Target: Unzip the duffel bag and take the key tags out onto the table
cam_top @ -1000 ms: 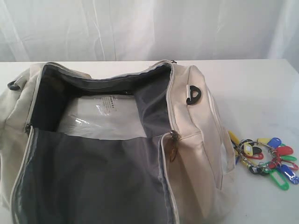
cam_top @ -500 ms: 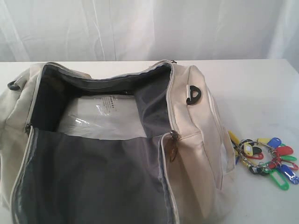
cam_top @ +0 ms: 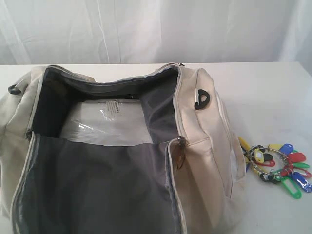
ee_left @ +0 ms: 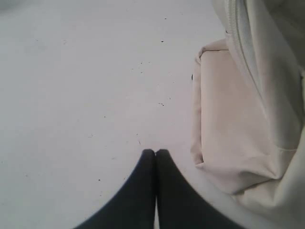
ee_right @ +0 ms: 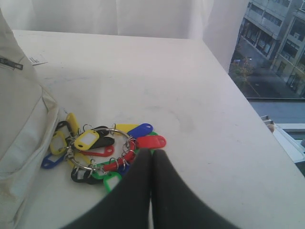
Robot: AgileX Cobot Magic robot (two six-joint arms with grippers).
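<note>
The cream duffel bag (cam_top: 204, 161) lies unzipped on the white table (cam_top: 263, 83), its grey lining and a clear plastic packet showing inside. The bunch of coloured key tags (cam_top: 280, 163) rests on the table to the right of the bag. In the right wrist view the key tags (ee_right: 102, 143) lie beside the bag's side (ee_right: 21, 124), and my right gripper (ee_right: 152, 151) is shut and empty, well above the table. My left gripper (ee_left: 156, 151) is shut and empty over bare table, next to the bag's end (ee_left: 233, 119). Neither gripper shows in the exterior view.
A black D-ring (cam_top: 202, 99) sits on the bag's right side and a zipper pull (cam_top: 181, 152) hangs at the opening. The table's right edge (ee_right: 257, 119) runs well away from the key tags, with a window beyond. White curtains hang behind the table.
</note>
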